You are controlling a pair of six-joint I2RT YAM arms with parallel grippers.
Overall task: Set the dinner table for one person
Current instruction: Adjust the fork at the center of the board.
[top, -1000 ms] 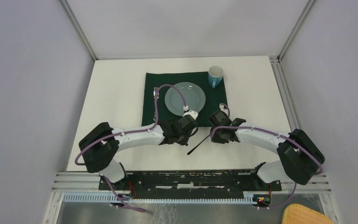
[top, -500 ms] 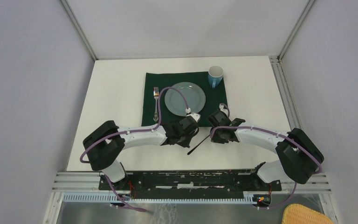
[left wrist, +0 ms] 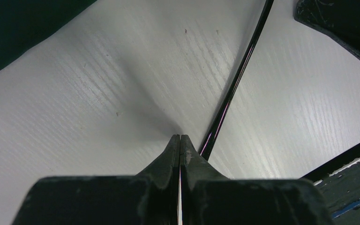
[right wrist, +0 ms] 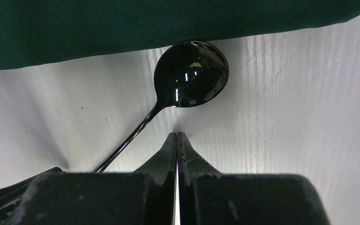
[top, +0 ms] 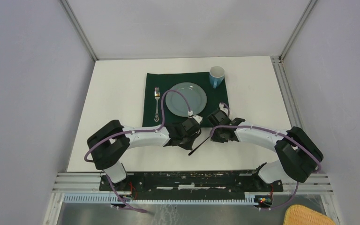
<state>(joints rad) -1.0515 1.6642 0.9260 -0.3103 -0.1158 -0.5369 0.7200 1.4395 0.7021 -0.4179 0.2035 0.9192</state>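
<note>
The dinner table (top: 117,93) is a white top with a dark green cloth (top: 152,79) on it. On the cloth lie a grey-blue plate (top: 186,98), a silver fork (top: 157,103) to its left and a blue cup (top: 217,75) at the far right corner. A black spoon (top: 198,146) lies on the bare table just in front of the cloth, its bowl (right wrist: 191,73) at the cloth's edge (right wrist: 122,28). My left gripper (left wrist: 180,137) is shut and empty, tips low over the table beside the spoon's handle (left wrist: 229,93). My right gripper (right wrist: 176,134) is shut and empty just short of the bowl.
Both gripper heads, left (top: 191,139) and right (top: 214,136), stand close together over the spoon. The right gripper's body (left wrist: 342,23) shows in the left wrist view. Metal frame posts and grey walls surround the table. A wicker basket (top: 307,215) sits below the near right corner.
My left arm has swung right and nearer the spoon, uncovering the fork on the cloth. The right arm has edged slightly left. Both grippers stayed shut.
</note>
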